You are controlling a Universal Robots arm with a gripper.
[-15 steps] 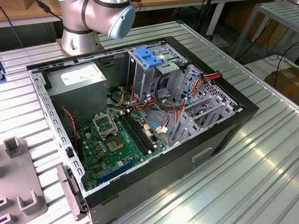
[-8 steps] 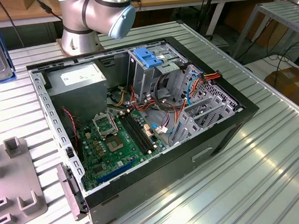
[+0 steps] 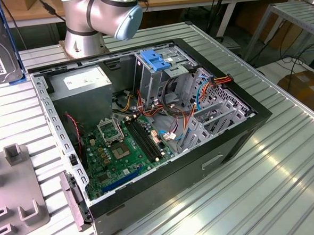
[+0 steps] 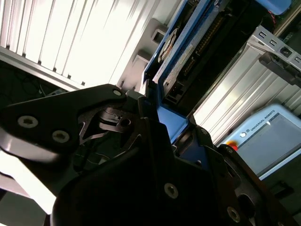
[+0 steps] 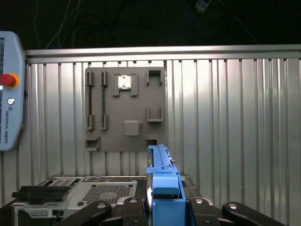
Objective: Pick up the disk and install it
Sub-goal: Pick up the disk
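Got the hand (image 5: 165, 209) clamped on the disk (image 5: 162, 174), pinching its blue carrier edge-on, held up above the table (image 5: 235, 117). I reckon it's stiff, dense and shock-sensitive, so the carrier's plastic sides look like the safest grip.

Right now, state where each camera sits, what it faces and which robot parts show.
Exterior view: off the arm, looking down into the computer case; the arm shows beyond it.
First wrist view: on the wrist, looking past the tool at the table and grey fixture plate.
Second wrist view: on the wrist, looking along the tool's black linkage at the disk.
Shared: both wrist views show the tool gripping the disk.
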